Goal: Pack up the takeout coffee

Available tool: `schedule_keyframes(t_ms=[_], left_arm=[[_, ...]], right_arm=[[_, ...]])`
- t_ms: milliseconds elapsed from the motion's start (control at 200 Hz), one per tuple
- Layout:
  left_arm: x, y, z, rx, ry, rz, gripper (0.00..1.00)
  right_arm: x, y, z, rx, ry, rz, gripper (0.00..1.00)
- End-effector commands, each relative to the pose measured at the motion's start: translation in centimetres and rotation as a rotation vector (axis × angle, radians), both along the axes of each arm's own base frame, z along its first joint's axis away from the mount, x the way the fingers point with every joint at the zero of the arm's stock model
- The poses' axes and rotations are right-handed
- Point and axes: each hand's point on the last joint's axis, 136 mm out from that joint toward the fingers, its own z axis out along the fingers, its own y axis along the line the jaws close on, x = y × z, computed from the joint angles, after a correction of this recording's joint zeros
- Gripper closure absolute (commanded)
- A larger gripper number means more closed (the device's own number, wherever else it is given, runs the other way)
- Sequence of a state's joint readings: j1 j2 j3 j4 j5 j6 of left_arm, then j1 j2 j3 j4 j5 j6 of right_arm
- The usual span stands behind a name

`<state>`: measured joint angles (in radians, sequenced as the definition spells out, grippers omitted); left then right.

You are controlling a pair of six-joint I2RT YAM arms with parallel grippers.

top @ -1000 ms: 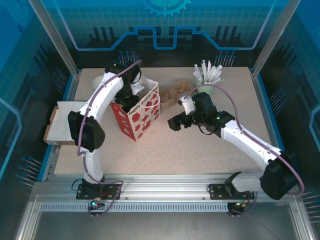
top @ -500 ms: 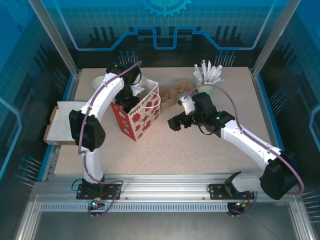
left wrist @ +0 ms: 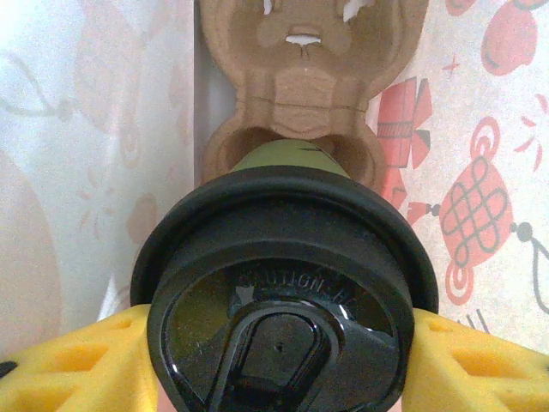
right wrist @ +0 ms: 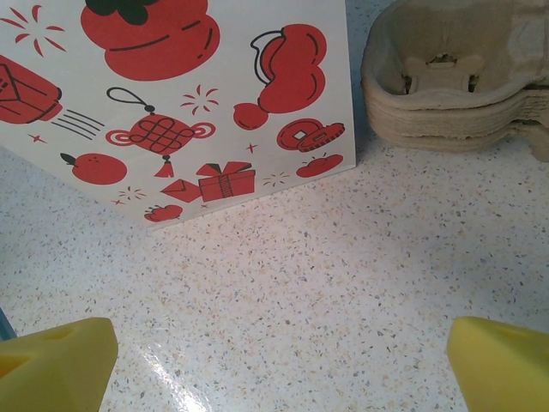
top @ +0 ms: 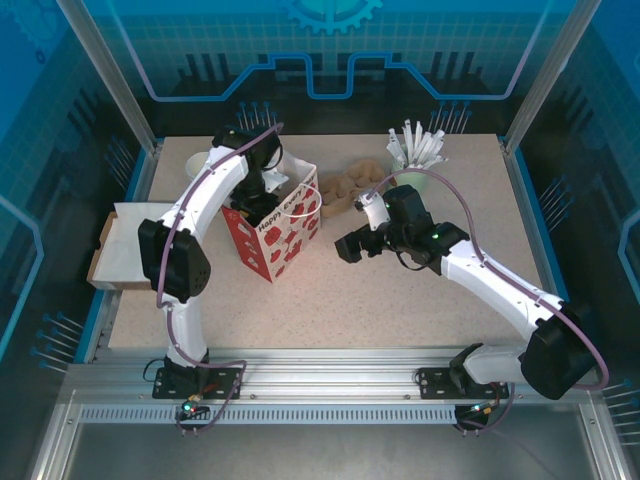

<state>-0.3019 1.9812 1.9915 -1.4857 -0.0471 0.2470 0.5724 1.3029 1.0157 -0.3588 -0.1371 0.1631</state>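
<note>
"Happy Every" on red-and-white bag point(top: 285, 235), embossed "CAUTION" on black lid point(left wrist: 283, 257)

White arms point(top: 207, 195), black joints point(top: 176, 266), lilac cables point(top: 445, 180)

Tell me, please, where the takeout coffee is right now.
In the left wrist view, the coffee sits gripped in the left pincer inside the red-and-white bag, directly above a brown cardboard tray.

Enclosure: blue patterned panels point(top: 330, 50) are walling the speckled table point(top: 400, 295).
Aluminium posts point(top: 105, 75) are framing corners; slotted rail point(top: 330, 385) is running along near edge.
</note>
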Motion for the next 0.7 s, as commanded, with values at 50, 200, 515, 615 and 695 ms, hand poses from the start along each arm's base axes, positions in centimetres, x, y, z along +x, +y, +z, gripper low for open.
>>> schedule_keyframes(t_ms=[50,200,515,615,695], left_arm=[[-0.17,0.13,-0.5,-0.012,0.023,-0.015,0.6],[-0.17,0.1,-0.5,-0.013,0.023,-0.015,0.61],[-0.19,0.15,-0.39,-0.011,0.023,-0.014,0.61],[-0.25,0.17,-0.39,-0.01,0.025,-0.014,0.61],[-0.28,0.16,-0.44,-0.011,0.028,-0.014,0.61]], right_arm=[[-0.11,0.6,0.47,-0.013,-0.012,0.02,0.0],[-0.11,0.56,0.48,-0.014,-0.014,0.02,0.0],[-0.13,0.6,0.46,-0.014,-0.013,0.019,0.0],[-0.11,0.59,0.47,-0.014,-0.015,0.019,0.0],[-0.12,0.58,0.46,-0.014,-0.014,0.019,0.0]])
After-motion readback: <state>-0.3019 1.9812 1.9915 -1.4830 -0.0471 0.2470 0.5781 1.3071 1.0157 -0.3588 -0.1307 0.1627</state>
